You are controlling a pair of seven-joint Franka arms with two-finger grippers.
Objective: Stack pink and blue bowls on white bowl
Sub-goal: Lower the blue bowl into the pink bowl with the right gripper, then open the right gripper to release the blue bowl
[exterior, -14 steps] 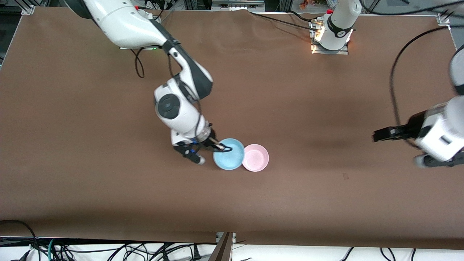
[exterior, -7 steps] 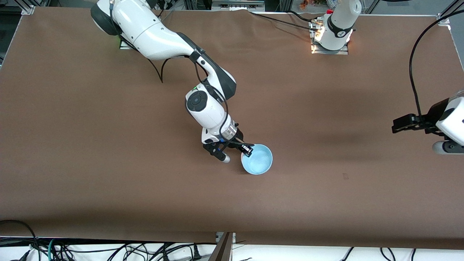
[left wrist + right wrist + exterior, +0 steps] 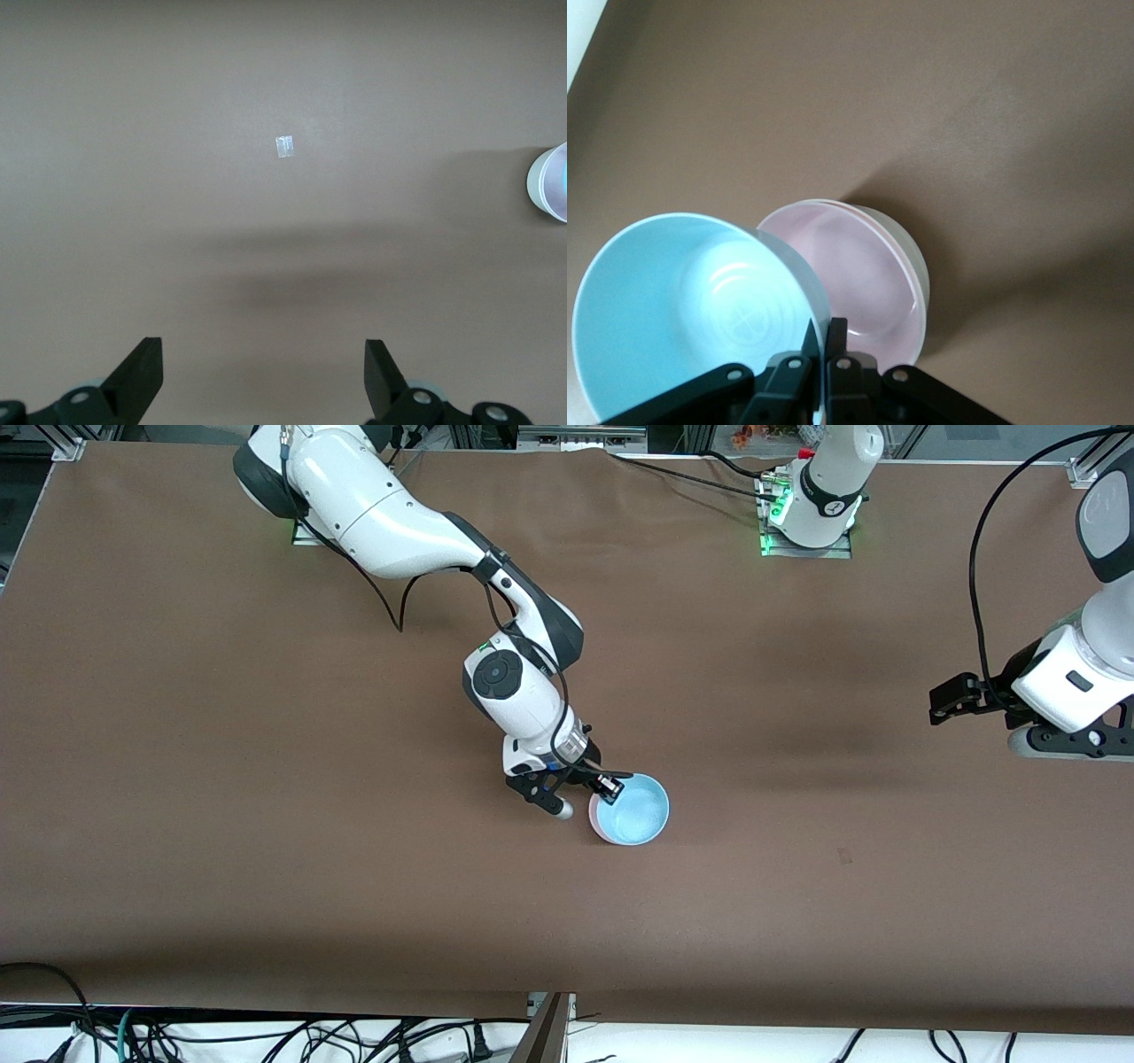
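While you read the front view, note that the right gripper (image 3: 601,786) sits just below centre of the frame, its fingers clamped on the rim of the blue bowl (image 3: 631,809). In the right wrist view you see the two fingertips (image 3: 835,347) pinching the thin wall of the blue bowl (image 3: 691,310), which is tilted and held over the pink bowl (image 3: 868,266). The pink bowl sits nested in the white bowl (image 3: 908,248), whose paler rim shows around it. In the front view only a thin pink crescent (image 3: 593,817) shows at the blue bowl's edge, at centre frame on the brown table (image 3: 266,824). The left gripper (image 3: 943,701) waits at the right edge of the frame, over bare table. In the left wrist view its fingers (image 3: 142,372) stand spread wide, grasping nothing, and a small pale scrap (image 3: 284,146) lies on the table near the top centre of that frame.
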